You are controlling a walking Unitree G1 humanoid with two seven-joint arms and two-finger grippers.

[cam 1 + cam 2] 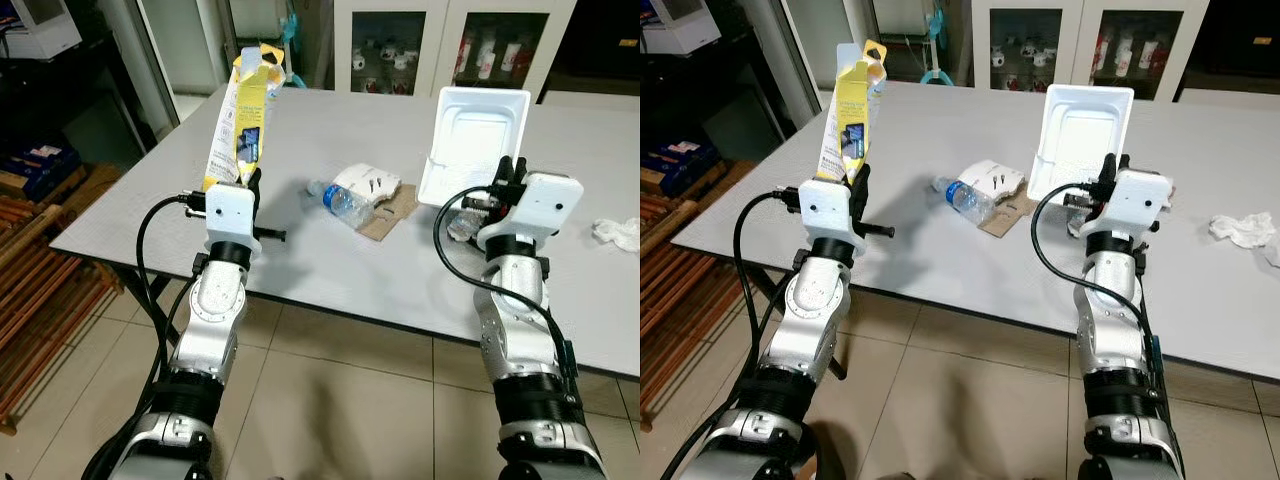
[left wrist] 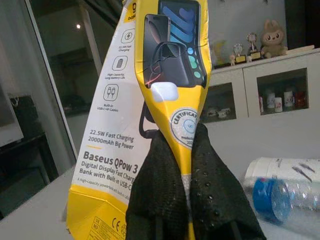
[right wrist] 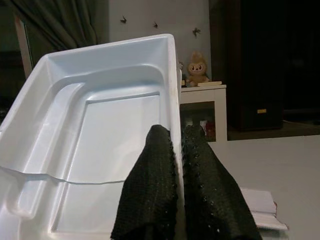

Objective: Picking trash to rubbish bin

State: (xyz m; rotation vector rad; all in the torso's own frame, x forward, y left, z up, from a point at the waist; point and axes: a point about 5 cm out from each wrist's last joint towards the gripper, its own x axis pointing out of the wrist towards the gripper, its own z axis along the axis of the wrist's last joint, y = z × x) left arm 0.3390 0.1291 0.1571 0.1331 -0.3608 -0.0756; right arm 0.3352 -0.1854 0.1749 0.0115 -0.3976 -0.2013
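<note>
Left end effector point(image 2: 187, 200) pinches yellow package point(image 1: 240, 120); right end effector point(image 3: 180, 200) pinches white tray point(image 1: 472, 145).

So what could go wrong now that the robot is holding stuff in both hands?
The right gripper pinches only the thin rim of the white plastic tray, which stands tall above it, so the tray might bend or slip out. The left gripper grips the yellow box near its bottom edge, so the box could tip over when the robot walks. The plastic bottle lies on the table between the arms, so a swinging arm might knock it off.
</note>
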